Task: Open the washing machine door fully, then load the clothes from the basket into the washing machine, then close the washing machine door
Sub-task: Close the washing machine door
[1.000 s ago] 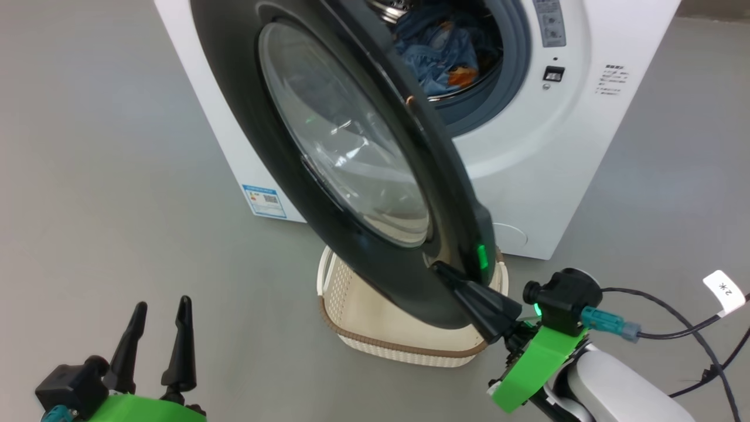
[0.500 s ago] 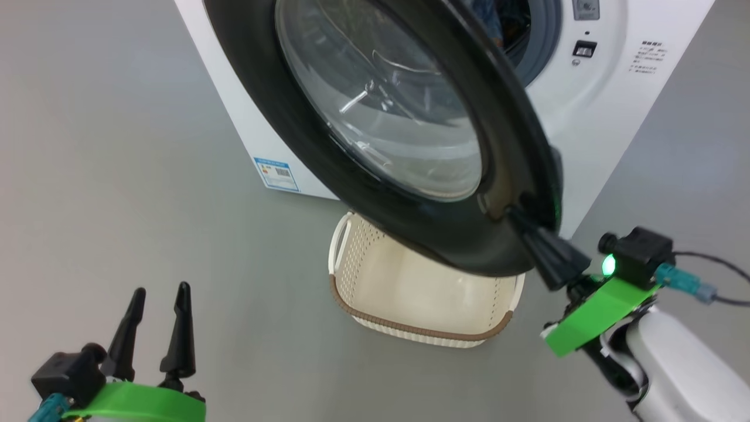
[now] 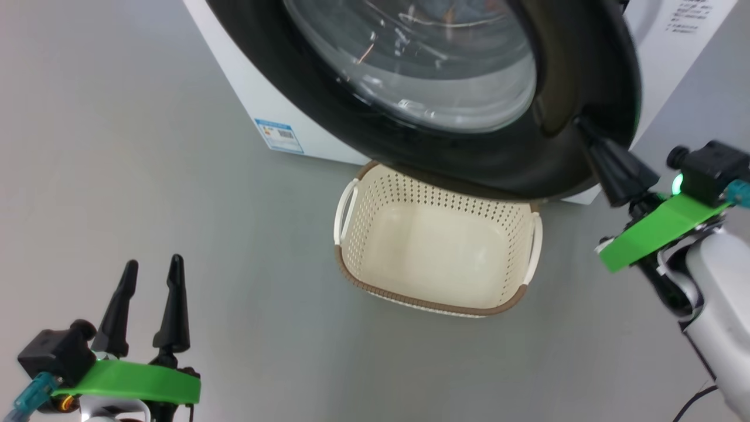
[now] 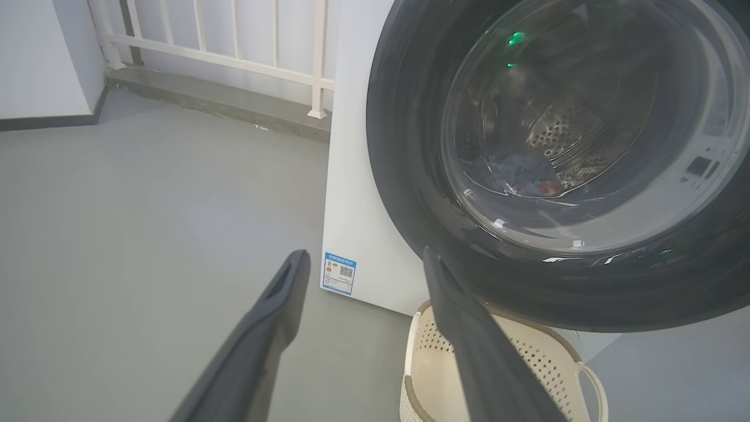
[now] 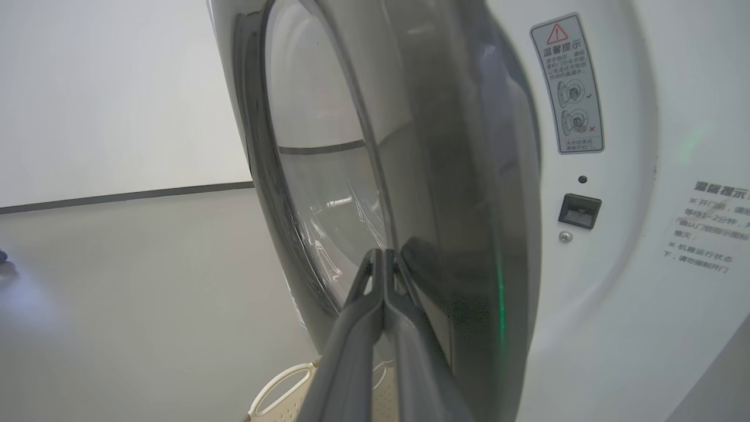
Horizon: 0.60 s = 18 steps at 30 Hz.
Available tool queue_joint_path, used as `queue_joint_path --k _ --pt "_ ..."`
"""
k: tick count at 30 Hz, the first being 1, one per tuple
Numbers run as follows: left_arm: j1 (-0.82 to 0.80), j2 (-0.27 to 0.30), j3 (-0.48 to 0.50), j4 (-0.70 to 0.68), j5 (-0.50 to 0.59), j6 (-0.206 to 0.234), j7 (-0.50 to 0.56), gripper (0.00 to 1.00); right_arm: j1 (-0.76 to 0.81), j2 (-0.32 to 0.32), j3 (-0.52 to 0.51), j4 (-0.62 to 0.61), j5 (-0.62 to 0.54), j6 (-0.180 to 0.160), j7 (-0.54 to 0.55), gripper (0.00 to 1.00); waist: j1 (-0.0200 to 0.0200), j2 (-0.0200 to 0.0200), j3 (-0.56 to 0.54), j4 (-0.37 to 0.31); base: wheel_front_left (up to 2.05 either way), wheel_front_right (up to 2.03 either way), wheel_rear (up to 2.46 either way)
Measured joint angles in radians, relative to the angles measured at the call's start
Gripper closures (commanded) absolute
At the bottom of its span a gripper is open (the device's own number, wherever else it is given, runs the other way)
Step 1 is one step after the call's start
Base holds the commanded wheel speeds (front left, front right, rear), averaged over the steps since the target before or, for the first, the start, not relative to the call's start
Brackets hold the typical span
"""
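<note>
The washing machine door hangs partly open over the basket, close to the white washing machine. My right gripper is shut, holding nothing, with its tip pressed on the door's outer black face near the free edge. The right wrist view shows those shut tips against the door. The cream basket is empty. The clothes, blue with an orange spot, lie in the steel drum behind the door glass. My left gripper stands open low at the left, away from everything.
Grey floor surrounds the machine. A blue label sticker sits low on the machine's front. A white railing on a low kerb runs behind the machine. The latch slot and a warning sticker are on the machine's front panel.
The door has swung to the right toward the machine's front, with my shut right gripper moving along against it. The head camera has shifted, and the basket now shows uncovered. My left gripper stays open.
</note>
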Motion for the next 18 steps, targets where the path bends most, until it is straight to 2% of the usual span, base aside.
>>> queue_joint_path --k 18 --pt "-0.055 -0.003 0.002 -0.021 -0.009 -0.001 0.000 0.00 -0.250 -0.069 -0.039 0.129 0.017 0.000 0.000 1.00 0.0000 0.0000 0.124 0.029 0.00 0.00 0.00"
